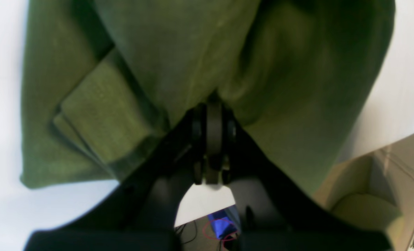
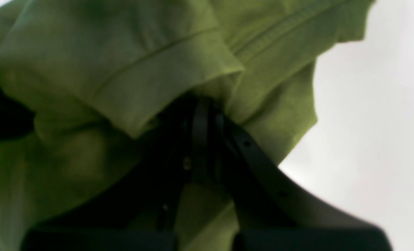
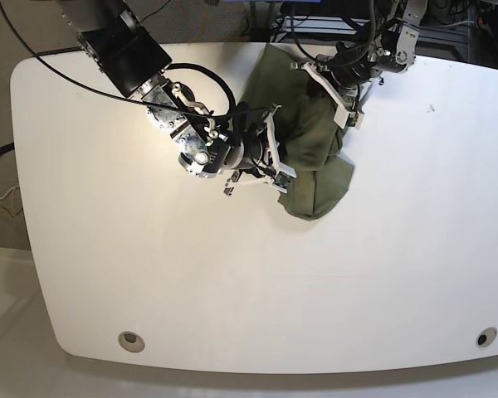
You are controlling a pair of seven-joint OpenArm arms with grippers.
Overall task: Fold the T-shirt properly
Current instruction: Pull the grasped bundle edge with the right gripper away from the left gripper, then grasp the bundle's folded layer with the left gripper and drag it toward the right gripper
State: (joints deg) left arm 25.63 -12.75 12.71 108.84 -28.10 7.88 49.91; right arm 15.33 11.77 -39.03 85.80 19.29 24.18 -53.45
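Observation:
The olive-green T-shirt lies bunched near the back middle of the white table. Its cloth fills the left wrist view and the right wrist view. My left gripper is at the shirt's far right side, shut on a fold of the fabric. At the shirt's left edge my right gripper is shut on a hemmed edge. A sleeve or hem with stitching drapes over the right fingers.
The table's rounded edge and the floor below show at the lower right of the left wrist view. Two round holes sit near the front edge. Cables and dark equipment stand behind the table.

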